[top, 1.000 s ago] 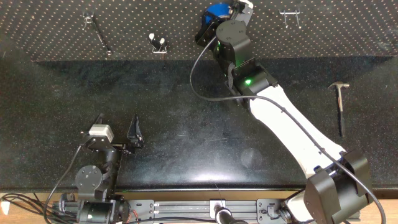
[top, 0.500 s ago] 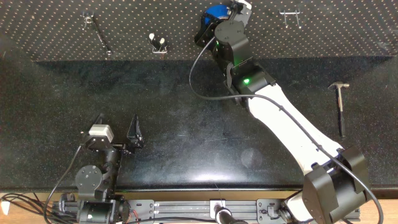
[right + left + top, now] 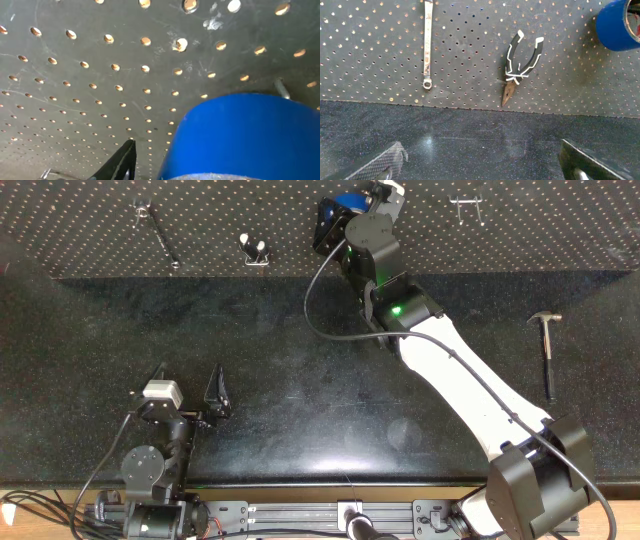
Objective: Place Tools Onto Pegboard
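The right arm is stretched across the worktop to the pegboard [image 3: 90, 220]. Its gripper [image 3: 338, 218] carries the blue tape roll [image 3: 240, 135] flat-on to the perforated face. I take the jaws to be pinching the roll's wall: one black finger [image 3: 122, 160] shows just beside the roll and the other is hidden behind it. A thin metal peg [image 3: 283, 89] juts out just past the roll's upper edge. That would explain the held pose, with the roll's open centre being lined up so it can slip over the peg. To my eye the roll isn't hanging on its own yet.

The left gripper [image 3: 480, 162] sits low by its base, well back from the board, with its jaws spread wide and nothing between them. From there it faces the tools already hung up. A combination wrench [image 3: 427, 42] hangs straight down with its ring end at the bottom, and black-and-white pliers [image 3: 522, 60] hang nose down.

Off to the right a double hook [image 3: 466, 208] stands bare. A hammer [image 3: 547, 350] lies on the dark worktop [image 3: 300, 380], well apart from either arm, so it looks like the next tool to go up.
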`<state>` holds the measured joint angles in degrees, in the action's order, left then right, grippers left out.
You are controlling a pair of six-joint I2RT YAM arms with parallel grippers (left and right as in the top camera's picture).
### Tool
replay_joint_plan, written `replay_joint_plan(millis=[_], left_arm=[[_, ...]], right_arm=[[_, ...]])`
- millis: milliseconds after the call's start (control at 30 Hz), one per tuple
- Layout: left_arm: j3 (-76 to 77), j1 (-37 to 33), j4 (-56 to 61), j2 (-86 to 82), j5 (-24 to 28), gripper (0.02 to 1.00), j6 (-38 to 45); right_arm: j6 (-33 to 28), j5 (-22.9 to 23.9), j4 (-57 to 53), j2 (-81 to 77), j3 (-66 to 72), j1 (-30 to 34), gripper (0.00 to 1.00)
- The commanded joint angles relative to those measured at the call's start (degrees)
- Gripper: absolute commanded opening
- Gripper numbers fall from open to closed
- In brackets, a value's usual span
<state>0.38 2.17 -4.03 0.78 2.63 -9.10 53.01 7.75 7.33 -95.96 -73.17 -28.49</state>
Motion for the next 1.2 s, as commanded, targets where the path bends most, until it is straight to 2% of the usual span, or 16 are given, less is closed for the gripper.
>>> replay_joint_plan(millis=[33, 233, 367, 1033, 1200], left_arm=[[-0.1, -0.2, -0.3, -0.6, 1.0, 0.996, -0.1], [-0.1, -0.2, -0.3, -0.6, 1.0, 0.996, -0.1], [-0.1, -0.2, -0.3, -0.6, 1.0, 0.996, -0.1], [-0.1, -0.2, -0.3, -0.6, 1.0, 0.996, -0.1], [-0.1, -0.2, -0.3, -0.6, 1.0, 0.996, -0.1]], right_arm=[[-0.2, -0.9, 0.5, -0.3, -1.7, -0.3, 0.332], [1.0, -4.6, -0.5, -0.2, -1.7, -0.6, 0.327], [2.4, -4.6, -2.6, 0.7, -1.7, -1.0, 0.277], [7.0, -4.7, -11.1, 5.5, -1.7, -1.1, 0.283], [7.9, -5.9, -11.4, 5.6, -1.7, -1.1, 0.283]])
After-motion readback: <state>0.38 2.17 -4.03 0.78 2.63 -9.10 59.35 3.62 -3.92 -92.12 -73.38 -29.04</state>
